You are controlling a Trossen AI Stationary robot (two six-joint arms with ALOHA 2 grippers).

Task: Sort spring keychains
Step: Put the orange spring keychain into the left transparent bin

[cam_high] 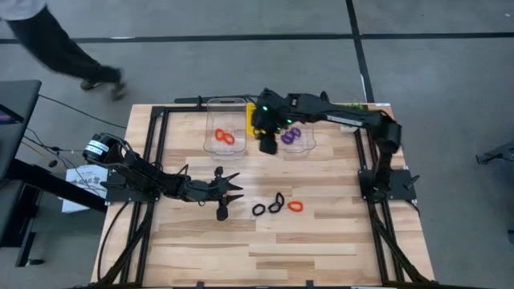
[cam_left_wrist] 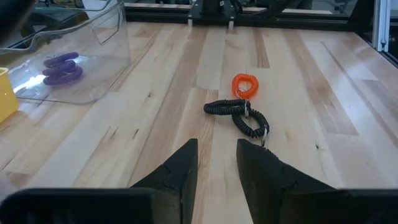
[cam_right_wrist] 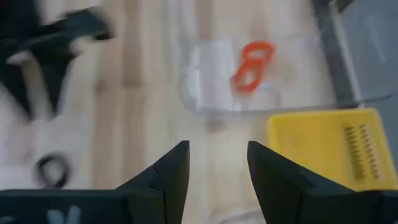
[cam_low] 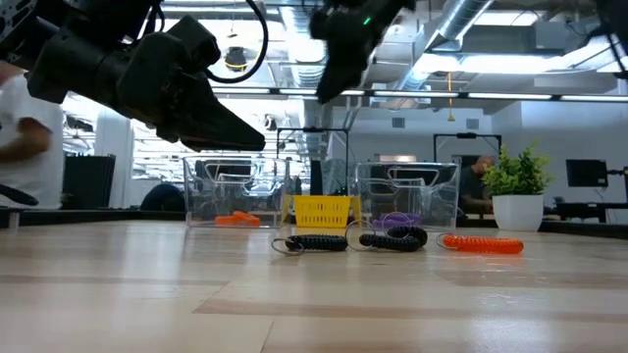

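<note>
Four spring keychains lie flat on the table: three black ones [cam_high: 267, 206], two of them touching each other, and an orange-red one [cam_high: 295, 206] just to their right. In the left wrist view the black pair [cam_left_wrist: 239, 115] and the orange-red one [cam_left_wrist: 244, 85] lie ahead of my left gripper [cam_left_wrist: 216, 168]. That gripper is open and hovers over the table to their left [cam_high: 235, 189]. Two orange-red keychains [cam_right_wrist: 252, 65] rest in the left clear bin [cam_high: 226, 108]. Purple ones [cam_high: 290, 135] rest in the right clear bin [cam_high: 309, 143]. My right gripper [cam_right_wrist: 217, 165] is open and empty, raised above the bins [cam_high: 261, 124].
A small yellow bin [cam_high: 267, 144] stands between the two clear bins. Black frame rails run along the table's left and right sides [cam_high: 157, 152]. A potted plant [cam_low: 515, 196] stands on the table's far right corner. A person [cam_high: 64, 48] walks on the floor past the far left corner.
</note>
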